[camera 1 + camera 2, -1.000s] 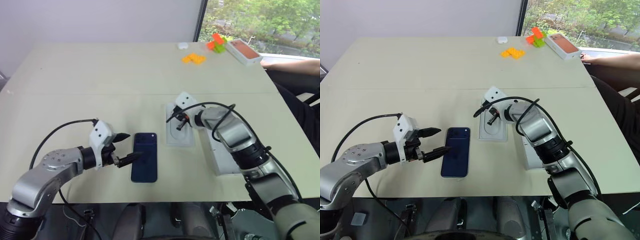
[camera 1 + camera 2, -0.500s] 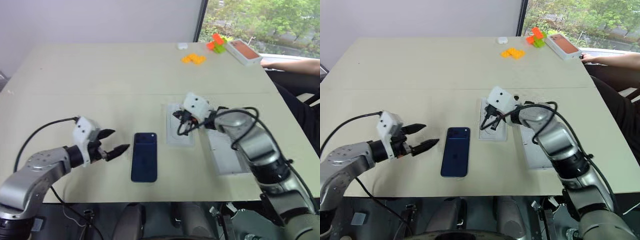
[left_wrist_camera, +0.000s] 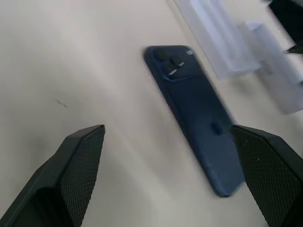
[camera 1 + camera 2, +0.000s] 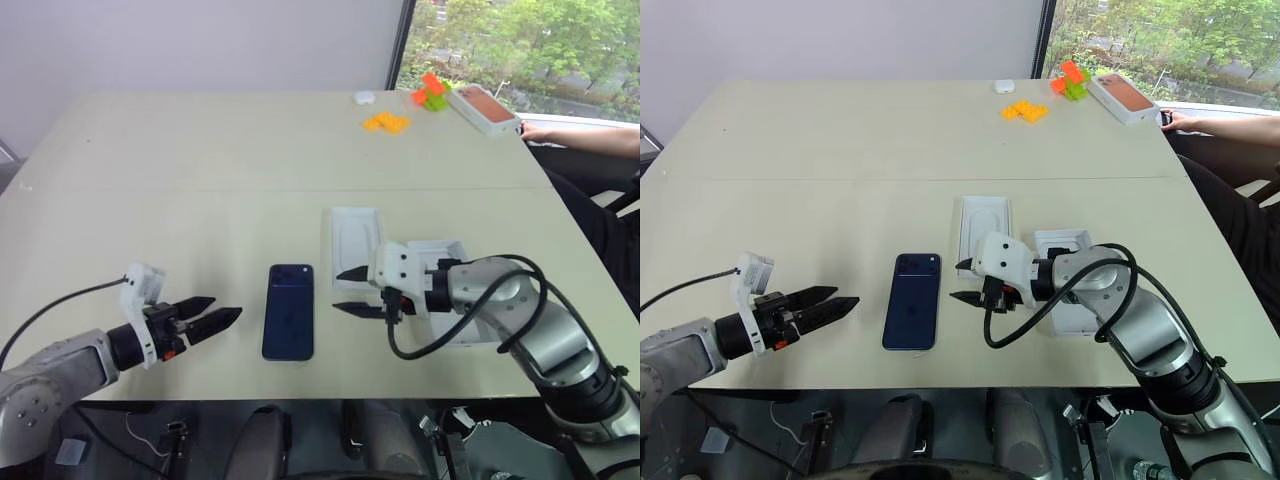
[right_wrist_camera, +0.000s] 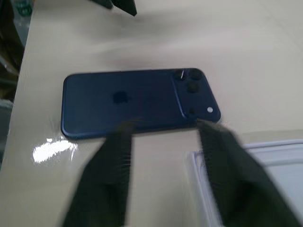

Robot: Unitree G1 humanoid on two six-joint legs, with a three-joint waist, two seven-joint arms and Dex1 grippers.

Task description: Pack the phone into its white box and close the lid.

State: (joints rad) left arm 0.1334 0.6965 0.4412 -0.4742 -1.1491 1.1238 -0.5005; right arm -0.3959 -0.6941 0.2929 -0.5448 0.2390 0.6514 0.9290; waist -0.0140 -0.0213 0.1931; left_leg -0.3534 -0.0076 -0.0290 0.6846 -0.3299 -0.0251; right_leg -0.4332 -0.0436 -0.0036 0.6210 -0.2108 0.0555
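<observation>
The dark navy phone (image 4: 289, 312) lies back up near the table's front edge, its camera cluster at the far end. Left of it, a short gap away, my left gripper (image 4: 225, 308) points at it with its fingers open and empty. On the phone's right my right gripper (image 4: 340, 291) also points at it, open and holding nothing. The right wrist view looks across the phone (image 5: 137, 101) between my spread fingers. A shallow white cardboard tray (image 4: 1058, 241) lies partly behind my right forearm; whether it is the white box or the lid I cannot tell.
A white moulded insert (image 4: 357, 235) with an oval recess lies just beyond my right gripper. At the far right stand a box with an orange phone picture (image 4: 485, 108), coloured blocks (image 4: 387, 120) and a small white object (image 4: 364, 96). A person's arm (image 4: 590, 135) rests there.
My right gripper has drawn back from the insert towards the table's front edge and opened, now pointing at the phone. My left gripper has pulled away leftward from the phone, still open.
</observation>
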